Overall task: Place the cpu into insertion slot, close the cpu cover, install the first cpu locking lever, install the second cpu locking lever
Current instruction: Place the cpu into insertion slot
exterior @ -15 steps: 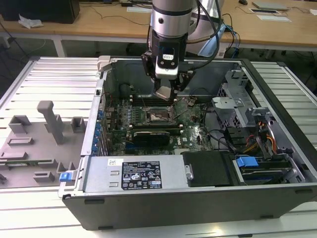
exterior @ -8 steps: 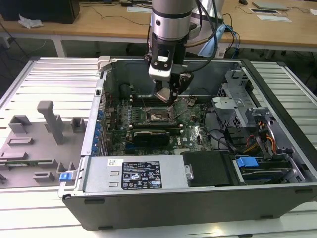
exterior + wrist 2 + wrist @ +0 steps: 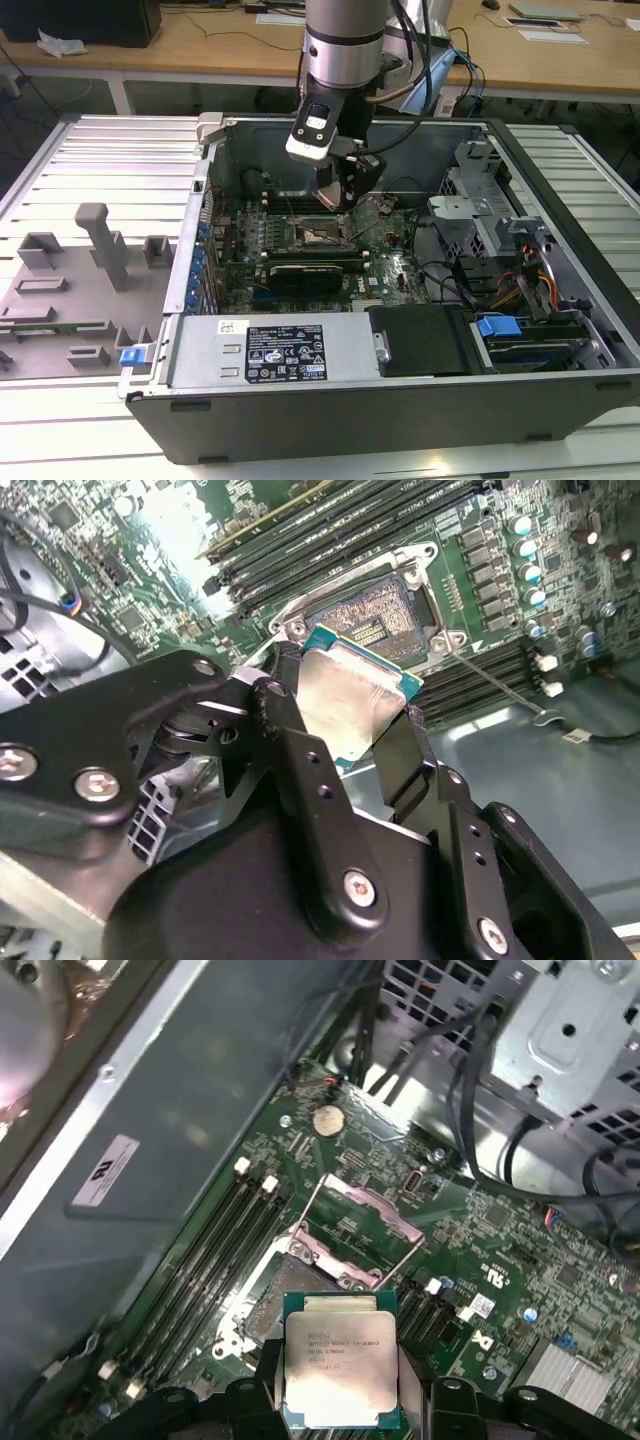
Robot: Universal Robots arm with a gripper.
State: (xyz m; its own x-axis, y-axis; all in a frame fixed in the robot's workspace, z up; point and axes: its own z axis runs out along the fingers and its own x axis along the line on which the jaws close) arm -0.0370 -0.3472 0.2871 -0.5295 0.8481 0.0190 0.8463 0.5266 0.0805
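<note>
My gripper (image 3: 340,198) hangs inside the open computer case, shut on the cpu (image 3: 350,705), a flat square chip with a dull silver top and green edge. In both wrist views the black fingers (image 3: 290,730) clamp two opposite edges of the cpu (image 3: 340,1370). The chip is held just above and slightly to one side of the insertion slot (image 3: 375,620), whose dark contact field lies bare. The insertion slot (image 3: 318,236) is right under the gripper in the exterior view. The cpu cover (image 3: 365,1210) stands flipped open to the right of the insertion slot (image 3: 262,1305). Thin wire levers (image 3: 415,1250) stick up beside it.
Long memory slots (image 3: 215,1250) flank the socket on both sides. A black card (image 3: 305,272) lies in front of it, a power supply (image 3: 290,350) nearer still. A metal drive cage (image 3: 480,205) and cables fill the exterior view's right. A grey fixture tray (image 3: 70,290) sits outside the case.
</note>
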